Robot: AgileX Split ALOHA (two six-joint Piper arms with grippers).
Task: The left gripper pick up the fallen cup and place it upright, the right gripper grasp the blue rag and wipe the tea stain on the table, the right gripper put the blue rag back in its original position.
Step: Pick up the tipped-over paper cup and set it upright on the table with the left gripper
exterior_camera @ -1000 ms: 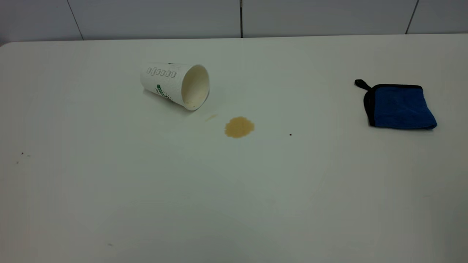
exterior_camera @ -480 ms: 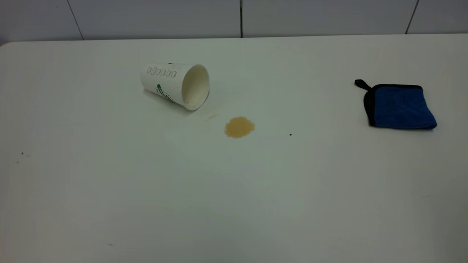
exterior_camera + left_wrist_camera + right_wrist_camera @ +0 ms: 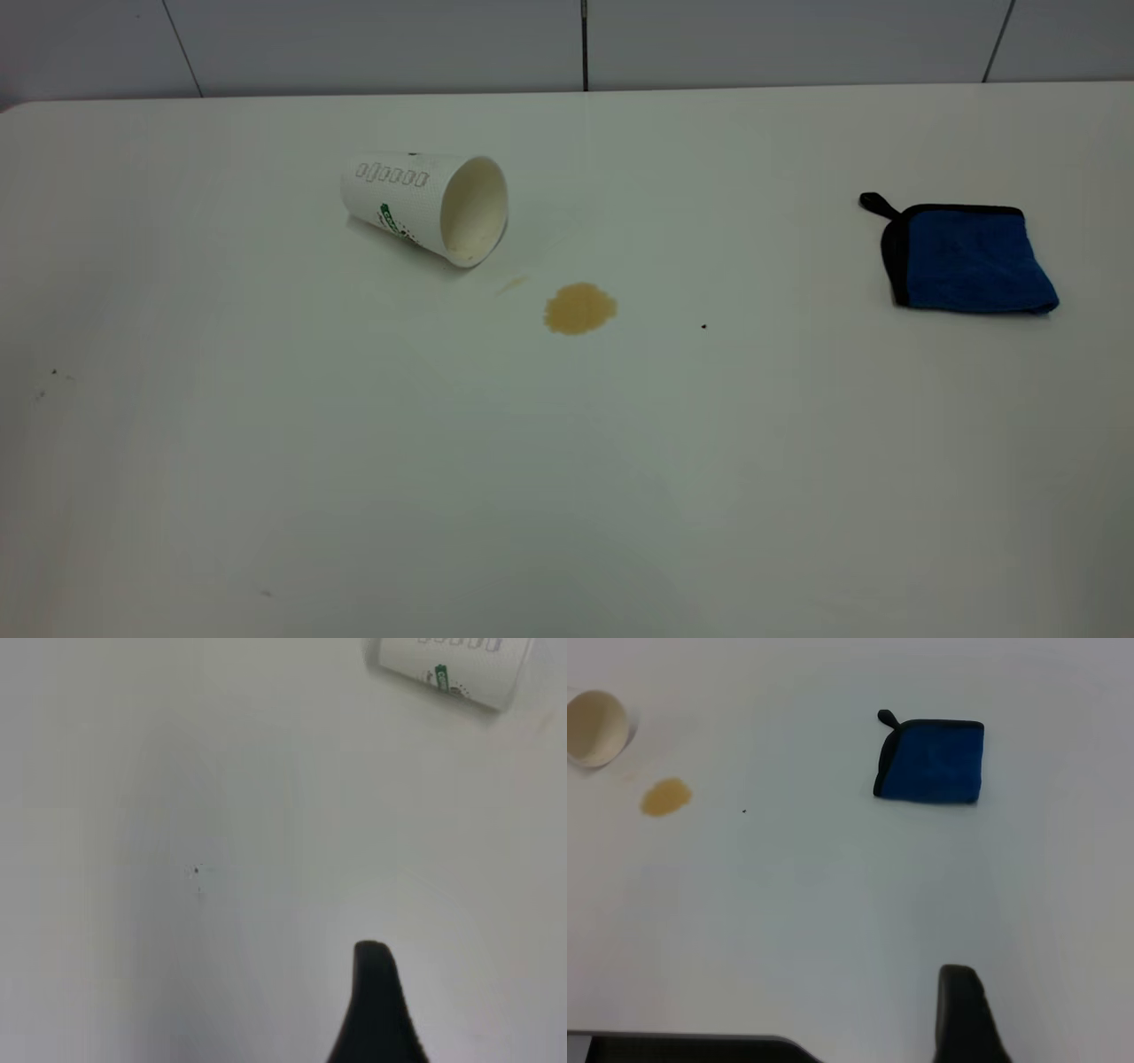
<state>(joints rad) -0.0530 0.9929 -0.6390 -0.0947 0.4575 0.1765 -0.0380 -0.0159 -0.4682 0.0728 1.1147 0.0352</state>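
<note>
- One black finger [image 3: 376, 1005] of the left gripper shows in its wrist view, its partner cut off; I cannot tell its spread.
- Right gripper finger [image 3: 966, 1014] likewise: spread unclear.
- Tea stain [image 3: 579, 308] marks the bench [image 3: 443, 487].
- Cup [image 3: 425, 207] lies fallen just behind it.
- Blue rag [image 3: 966, 258] sits well apart, rightward.
</note>
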